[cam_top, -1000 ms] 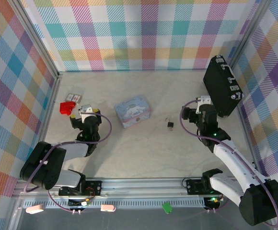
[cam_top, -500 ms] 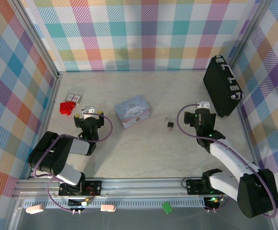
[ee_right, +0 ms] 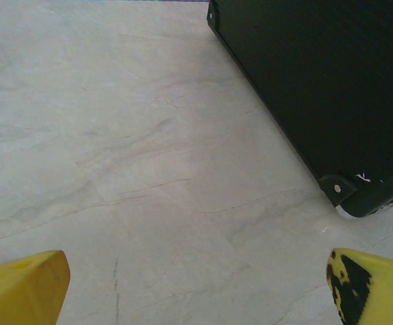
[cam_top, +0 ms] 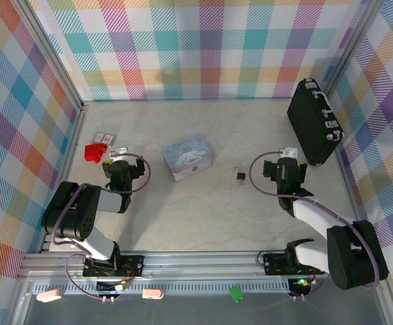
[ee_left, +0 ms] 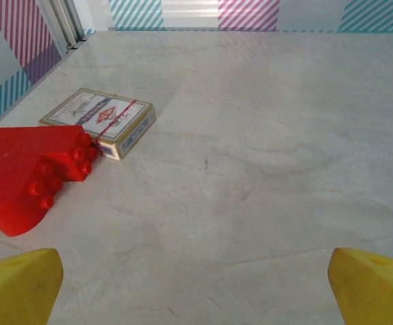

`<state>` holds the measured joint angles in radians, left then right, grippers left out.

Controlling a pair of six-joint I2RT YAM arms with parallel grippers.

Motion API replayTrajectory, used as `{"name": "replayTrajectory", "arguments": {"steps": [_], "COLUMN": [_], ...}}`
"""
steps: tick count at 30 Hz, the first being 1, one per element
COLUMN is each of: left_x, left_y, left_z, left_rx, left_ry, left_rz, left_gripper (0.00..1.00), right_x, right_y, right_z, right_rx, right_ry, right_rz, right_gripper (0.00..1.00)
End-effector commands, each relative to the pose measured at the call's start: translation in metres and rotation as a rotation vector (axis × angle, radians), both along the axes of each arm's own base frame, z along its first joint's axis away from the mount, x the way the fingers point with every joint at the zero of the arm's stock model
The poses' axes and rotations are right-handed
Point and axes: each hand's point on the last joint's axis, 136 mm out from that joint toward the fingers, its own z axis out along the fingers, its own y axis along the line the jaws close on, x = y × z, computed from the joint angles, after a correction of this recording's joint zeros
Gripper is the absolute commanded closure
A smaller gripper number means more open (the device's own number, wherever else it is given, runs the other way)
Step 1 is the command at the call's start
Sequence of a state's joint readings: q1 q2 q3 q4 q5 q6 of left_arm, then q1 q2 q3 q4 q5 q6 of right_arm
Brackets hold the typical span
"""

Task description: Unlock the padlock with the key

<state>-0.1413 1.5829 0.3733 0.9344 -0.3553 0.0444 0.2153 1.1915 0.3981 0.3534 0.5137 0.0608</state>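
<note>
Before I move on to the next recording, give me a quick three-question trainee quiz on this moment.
1. True or false: seen from above, the padlock lies between the cartoon tin and the right gripper.
2. What lies right beside the red block ahead of the left gripper? A: card pack. B: padlock. C: cartoon tin.
3. Fill in: both grippers stand ___, holding nothing.
Key: 1 true; 2 A; 3 open.
</note>
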Motion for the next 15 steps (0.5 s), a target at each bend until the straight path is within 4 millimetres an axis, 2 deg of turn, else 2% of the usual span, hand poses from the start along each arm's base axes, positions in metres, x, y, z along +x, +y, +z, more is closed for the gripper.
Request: {"name": "replayTrajectory", "arguments": {"steps": [1, 10, 15], "left_x": [0.004, 0.003, 0.004], "left_y": [-0.001, -0.001, -0.001], "left_z": [0.000, 0.001, 0.001], "left_rx": [-0.032, -0.034, -0.033], "left_ry": [0.000, 0.000, 0.000], "left_rz": [-0.010, -0.009, -0.009], "left_gripper": [0.00, 0.00, 0.00], "right_x": [0.016, 0.036, 0.045], "right_y": [0.002, 0.029, 0.026], "right_z": [0.014, 0.011, -0.005], "right_rx": [-0.012, 0.044, 0.104], "right_ry": [-0.107, -0.179, -0.174], "right_rz": [0.036, 0.241, 0.273], "right_gripper": [0.03, 0.03, 0.03]}}
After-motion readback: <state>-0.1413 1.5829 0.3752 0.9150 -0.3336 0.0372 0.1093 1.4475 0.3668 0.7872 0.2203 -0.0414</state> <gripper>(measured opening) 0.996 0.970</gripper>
